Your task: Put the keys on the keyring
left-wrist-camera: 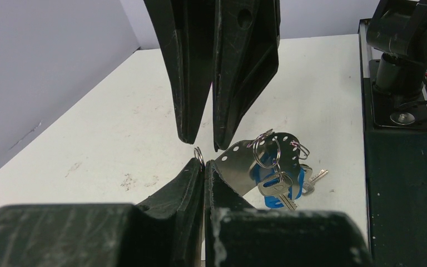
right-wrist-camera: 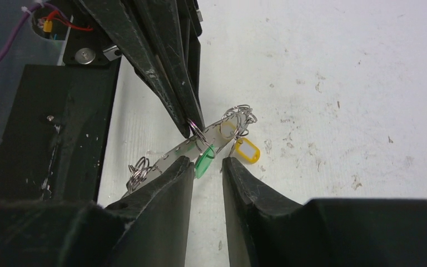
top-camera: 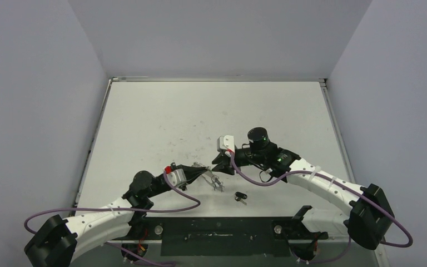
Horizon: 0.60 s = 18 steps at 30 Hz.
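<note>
Threading step in hand. Left gripper (left-wrist-camera: 203, 167) was pinched shut on the green-tagged key's ring, at the middle of the keyring (left-wrist-camera: 239, 158), a perforated silvery strip, mid-counter toward the near edge. Blue-tagged key (left-wrist-camera: 267, 172) and yellow-tagged key (right-wrist-camera: 247, 151) hung from it. Right gripper (right-wrist-camera: 207, 162) stood apart, straddling the green-tagged key (right-wrist-camera: 203, 167). Black key (top-camera: 240, 196) lay loose nearer that edge. Next, probably: close on the green tag and seat its ring.

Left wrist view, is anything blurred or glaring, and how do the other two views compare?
Left wrist view: even light, the curved silvery perforated metal strip gleams without blowout, the near left gripper looks soft. Right wrist view: sharp, the green plastic tag and yellow plastic tag read clearly. Top external view: evenly lit, but the small black key is tiny.
</note>
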### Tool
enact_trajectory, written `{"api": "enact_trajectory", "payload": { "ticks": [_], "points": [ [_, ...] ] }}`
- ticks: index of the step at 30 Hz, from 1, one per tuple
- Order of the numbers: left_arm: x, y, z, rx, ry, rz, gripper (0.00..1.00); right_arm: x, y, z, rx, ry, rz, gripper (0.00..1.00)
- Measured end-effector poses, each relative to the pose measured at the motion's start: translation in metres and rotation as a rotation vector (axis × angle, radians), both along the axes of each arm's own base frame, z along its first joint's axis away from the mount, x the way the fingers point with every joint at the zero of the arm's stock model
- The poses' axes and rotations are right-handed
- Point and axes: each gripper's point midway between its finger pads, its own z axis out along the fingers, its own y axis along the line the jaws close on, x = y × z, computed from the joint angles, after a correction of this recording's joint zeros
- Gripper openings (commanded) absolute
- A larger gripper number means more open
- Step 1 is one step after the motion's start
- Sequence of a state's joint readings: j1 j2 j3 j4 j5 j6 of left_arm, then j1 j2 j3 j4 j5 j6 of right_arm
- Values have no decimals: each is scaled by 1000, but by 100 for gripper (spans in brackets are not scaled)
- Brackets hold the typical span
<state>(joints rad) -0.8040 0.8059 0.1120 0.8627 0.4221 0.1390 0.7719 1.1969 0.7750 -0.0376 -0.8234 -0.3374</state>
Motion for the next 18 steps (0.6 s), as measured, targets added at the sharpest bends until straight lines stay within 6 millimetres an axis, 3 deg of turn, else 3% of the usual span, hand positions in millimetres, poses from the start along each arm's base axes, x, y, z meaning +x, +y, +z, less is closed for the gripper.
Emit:
{"api": "enact_trajectory", "payload": {
  "ticks": [10,15,18],
  "points": [
    [0,0,0,0,0,0,0,-9,9,20,51,-38,107,24],
    [0,0,0,1,2,-1,0,-10,13,12,38,-18,140,23],
    [0,0,-2,7,6,-1,0,-9,15,6,26,-4,150,15]
  ]
}}
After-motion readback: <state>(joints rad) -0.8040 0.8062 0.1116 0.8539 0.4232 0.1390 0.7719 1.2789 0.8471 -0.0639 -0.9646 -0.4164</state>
